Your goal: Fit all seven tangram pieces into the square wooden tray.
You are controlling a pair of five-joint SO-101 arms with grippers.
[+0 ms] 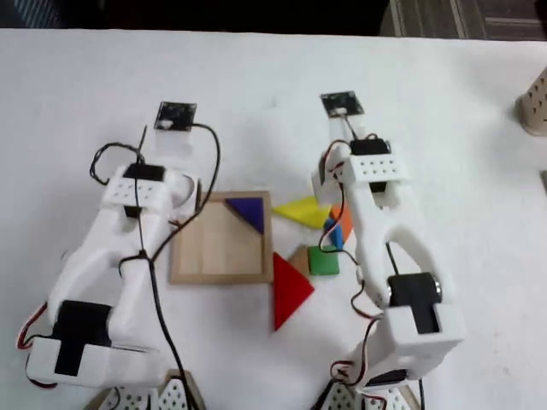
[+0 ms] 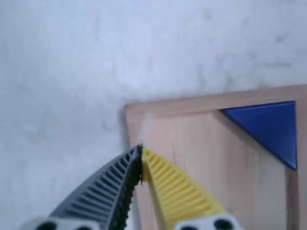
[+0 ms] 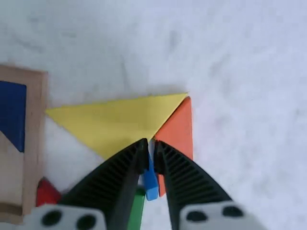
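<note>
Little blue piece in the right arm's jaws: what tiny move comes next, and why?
Probably lift it a little. The right gripper has its jaws shut on the small light-blue piece right by the yellow triangle and orange piece, and the square wooden tray with bare floor lies beside them.

white arms (image 1: 94, 265), black cables (image 1: 156, 290) (ribbed jaws)

Blue triangle (image 1: 248, 211) in wooden tray (image 1: 219, 277), red triangle (image 1: 289, 290) beside
</note>
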